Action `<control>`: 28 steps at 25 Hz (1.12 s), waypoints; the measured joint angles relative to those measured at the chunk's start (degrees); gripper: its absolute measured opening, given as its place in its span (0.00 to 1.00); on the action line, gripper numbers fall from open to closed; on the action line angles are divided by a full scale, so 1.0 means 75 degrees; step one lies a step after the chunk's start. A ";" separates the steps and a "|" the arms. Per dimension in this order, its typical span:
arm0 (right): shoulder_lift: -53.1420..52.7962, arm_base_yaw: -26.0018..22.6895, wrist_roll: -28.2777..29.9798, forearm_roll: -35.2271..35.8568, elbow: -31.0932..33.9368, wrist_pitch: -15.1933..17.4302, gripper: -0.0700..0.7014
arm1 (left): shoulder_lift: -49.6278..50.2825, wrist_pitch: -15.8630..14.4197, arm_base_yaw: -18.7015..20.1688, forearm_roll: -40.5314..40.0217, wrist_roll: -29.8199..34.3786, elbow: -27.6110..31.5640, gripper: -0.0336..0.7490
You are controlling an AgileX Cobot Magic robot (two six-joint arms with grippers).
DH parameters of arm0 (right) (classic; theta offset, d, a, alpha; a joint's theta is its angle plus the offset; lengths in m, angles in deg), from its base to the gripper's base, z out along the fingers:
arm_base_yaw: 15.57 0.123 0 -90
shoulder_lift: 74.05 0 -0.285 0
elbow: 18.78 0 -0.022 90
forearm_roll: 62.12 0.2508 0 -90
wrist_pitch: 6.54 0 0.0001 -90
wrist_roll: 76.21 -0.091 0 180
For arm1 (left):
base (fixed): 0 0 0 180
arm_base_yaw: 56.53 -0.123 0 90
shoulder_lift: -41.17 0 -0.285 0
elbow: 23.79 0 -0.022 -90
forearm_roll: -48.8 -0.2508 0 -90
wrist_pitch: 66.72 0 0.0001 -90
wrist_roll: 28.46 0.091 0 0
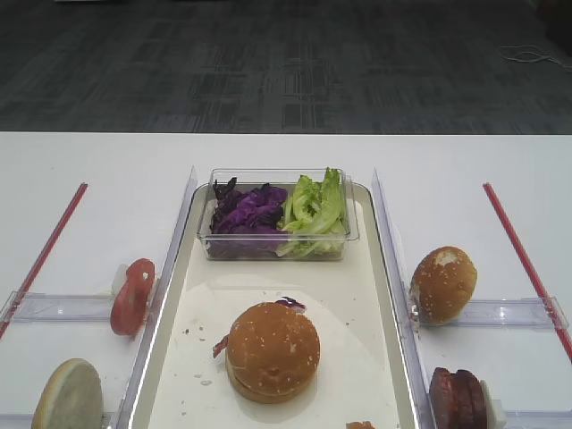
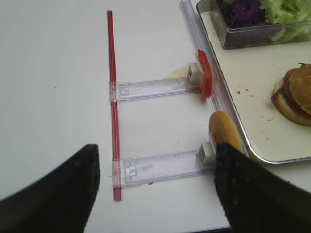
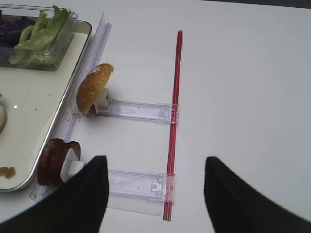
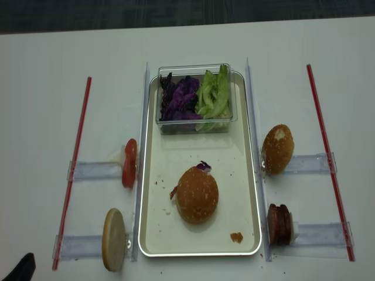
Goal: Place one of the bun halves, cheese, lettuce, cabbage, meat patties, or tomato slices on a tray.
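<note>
On the tray [image 4: 153, 234], midway between its long edges and nearer the near end, you see an evenly golden-brown sesame bun top [image 4: 197, 194] capping a stack, with a purple shred poking out at its far edge. Across the tray's far end a clear tub [image 4: 195, 126] holds dark purple cabbage [image 4: 180, 98] beside ruffled light green lettuce [image 4: 215, 93]. Off the tray's right edge, a spare dome [image 4: 278, 148] with a whitish patch and the dark reddish-brown patties [image 4: 279, 223] stand on edge in clear holders; off the left edge stand a red tomato slice [image 4: 129, 163] and a pale flat-faced bun disc [image 4: 114, 239]. Only your left wrist view looks under the bun top, showing red layers above a pale base. Only your overhead view shows a small brown scrap [image 4: 237, 237] near the tray's near right corner in full. Your right gripper [image 3: 155, 196] hangs over bare table with its jaws spread wide, touching nothing; your left gripper [image 2: 155, 194] is likewise parted and empty, beside the bun disc's holder.
</note>
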 joint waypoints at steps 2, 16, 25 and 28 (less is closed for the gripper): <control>0.0000 0.0000 0.0000 0.0000 0.0000 0.0000 0.67 | 0.0000 0.0000 0.0000 0.0000 0.0000 0.0000 0.64; 0.0000 0.0000 0.0033 0.0000 0.0000 0.0000 0.67 | 0.0000 0.0000 0.0000 0.0000 0.0000 0.0000 0.64; 0.0000 0.0000 0.0049 0.0000 0.0000 0.0000 0.67 | 0.0000 0.0000 0.0000 0.0000 0.0000 0.0000 0.64; 0.0000 0.0000 0.0049 0.0000 0.0000 0.0000 0.67 | 0.0000 0.0000 0.0000 0.0000 0.0000 0.0000 0.64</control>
